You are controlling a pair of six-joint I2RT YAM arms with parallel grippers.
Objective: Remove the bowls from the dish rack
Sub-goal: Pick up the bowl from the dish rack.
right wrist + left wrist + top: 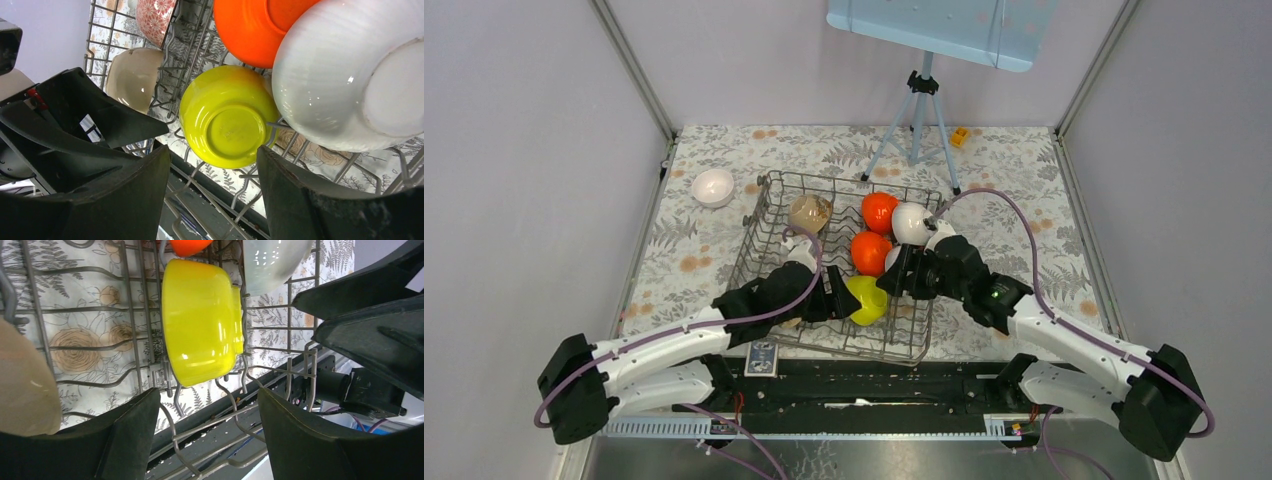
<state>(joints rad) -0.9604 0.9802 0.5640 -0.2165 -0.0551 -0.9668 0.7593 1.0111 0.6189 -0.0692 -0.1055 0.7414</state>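
Note:
The grey wire dish rack (749,240) stands mid-table. In it are a beige bowl (809,212), two orange-red bowls (880,211) (870,252), a white bowl (912,223) and a lime-yellow bowl (867,300) on its edge near the front. My left gripper (839,298) is open just left of the yellow bowl (200,320), which lies just beyond its fingertips. My right gripper (894,278) is open on the other side, facing the yellow bowl's base (227,117). Neither holds anything. Another white bowl (714,187) sits on the cloth at the back left.
A grey tripod (916,120) holding a pale blue board (934,30) stands behind the rack, with a small yellow block (960,137) beside it. A small card (762,358) lies at the rack's front left corner. Grey walls close in both sides.

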